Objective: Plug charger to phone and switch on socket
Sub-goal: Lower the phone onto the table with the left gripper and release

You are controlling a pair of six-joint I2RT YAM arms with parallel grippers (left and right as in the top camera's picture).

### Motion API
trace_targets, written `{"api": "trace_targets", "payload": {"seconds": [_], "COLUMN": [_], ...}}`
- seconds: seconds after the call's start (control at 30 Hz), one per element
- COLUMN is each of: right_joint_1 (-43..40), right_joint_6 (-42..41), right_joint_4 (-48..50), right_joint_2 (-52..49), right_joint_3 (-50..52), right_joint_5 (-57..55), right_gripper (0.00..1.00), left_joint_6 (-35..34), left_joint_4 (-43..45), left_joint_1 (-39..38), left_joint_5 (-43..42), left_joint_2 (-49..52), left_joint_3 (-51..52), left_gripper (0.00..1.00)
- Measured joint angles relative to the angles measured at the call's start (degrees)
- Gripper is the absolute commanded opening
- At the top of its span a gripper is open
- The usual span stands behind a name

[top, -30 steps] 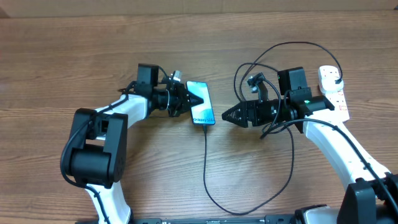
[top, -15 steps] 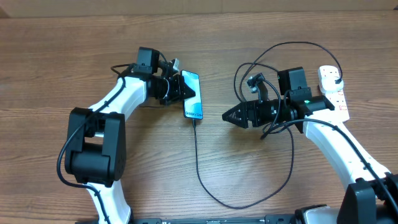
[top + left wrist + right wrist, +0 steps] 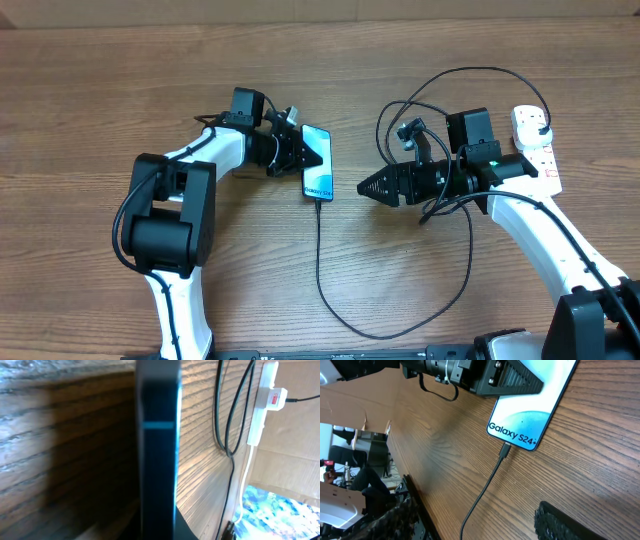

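The phone [image 3: 322, 175] is clamped by the jaws of the left gripper [image 3: 303, 157] (charger [image 3: 319, 250] plugged in); the jaws of the right gripper [image 3: 366, 186] are spread wide.

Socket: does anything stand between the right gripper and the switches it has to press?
Yes. The right gripper, open, points toward the phone, away from the socket. Its own wrist and loops of the charger cable lie between it and the socket's switches, and the arm partly covers the strip.
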State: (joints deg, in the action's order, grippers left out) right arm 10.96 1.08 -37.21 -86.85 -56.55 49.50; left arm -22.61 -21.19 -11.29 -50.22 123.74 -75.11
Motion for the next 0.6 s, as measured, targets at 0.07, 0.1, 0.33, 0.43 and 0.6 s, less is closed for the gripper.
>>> {"api": "trace_targets", "payload": {"seconds": [0.07,0.1,0.33,0.43,0.6], "right_joint_1": [0.0,0.0,0.0,0.0,0.0], "right_joint_6": [0.0,0.0,0.0,0.0,0.0], "right_joint_4": [0.0,0.0,-0.2,-0.2,-0.6], "right_joint_2": [0.0,0.0,0.0,0.0,0.0], "right_joint_3": [0.0,0.0,0.0,0.0,0.0], "right_joint_5": [0.0,0.0,0.0,0.0,0.0], "right_gripper": [0.78,0.78,0.78,0.78,0.78], "left_joint_6": [0.1,0.2,-1.4,-2.4,-4.5], "left_joint_4": [-0.1,-0.2,-3.1,-4.2,-4.9], "left_joint_1": [0.0,0.0,-0.3,-0.5,-0.7], "left_joint_5": [0.4,0.8,2.8,3.9,6.3], "left_joint_2": [0.2,0.3,0.3,0.3,0.1], "left_joint_3": [0.0,0.0,-1.7,-2.2,-2.4], "left_gripper": [0.36,0.40,0.48,0.45,0.24]}}
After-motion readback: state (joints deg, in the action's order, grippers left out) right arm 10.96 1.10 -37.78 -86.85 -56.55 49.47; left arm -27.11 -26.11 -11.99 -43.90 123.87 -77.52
